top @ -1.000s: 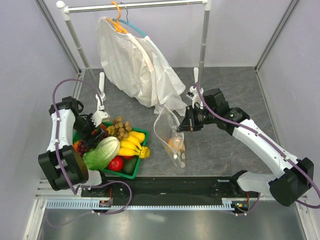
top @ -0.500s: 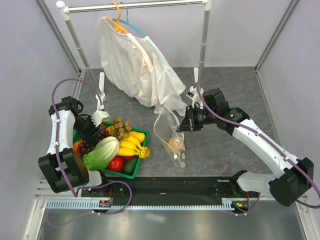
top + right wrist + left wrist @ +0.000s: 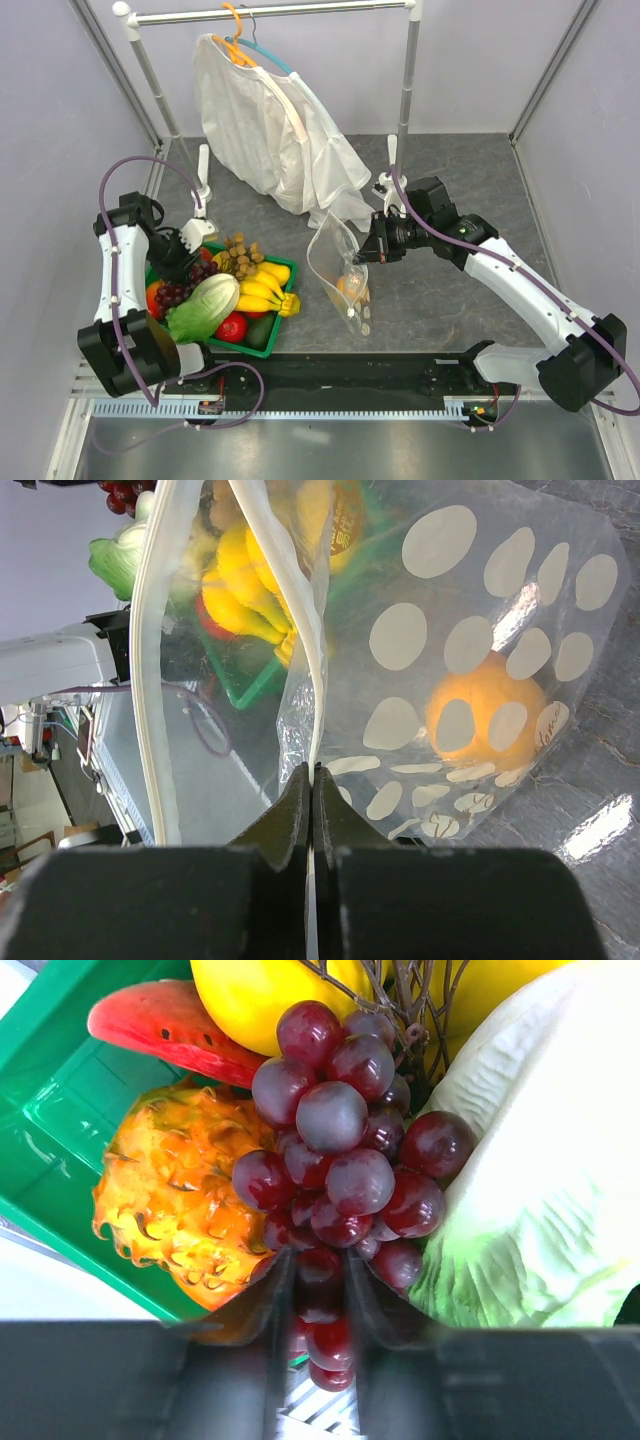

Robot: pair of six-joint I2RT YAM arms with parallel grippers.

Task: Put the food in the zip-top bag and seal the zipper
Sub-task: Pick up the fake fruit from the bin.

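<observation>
The left gripper [image 3: 320, 1260] reaches into the green basket [image 3: 50, 1080] and hovers just over the lower end of the grapes [image 3: 335, 1150], its fingers slightly apart and not holding the bunch. The grapes lie between a spiky orange fruit [image 3: 170, 1200] and the lettuce [image 3: 540, 1180], touching both. In the top view the tan berries [image 3: 236, 252] sit at the basket's far edge, just beside the bananas [image 3: 262, 285].

The right gripper [image 3: 312, 770] is pressed together on one edge of the bag [image 3: 520, 630], holding it up over the bench [image 3: 450, 170] to the right of the basket, well apart from the left gripper. The bag's mouth gapes: the zipper [image 3: 148, 700] stands away from the pinched side. The peach [image 3: 485, 715] lies inside the bag, near its lower end. Whether that end touches the bench I cannot tell.
</observation>
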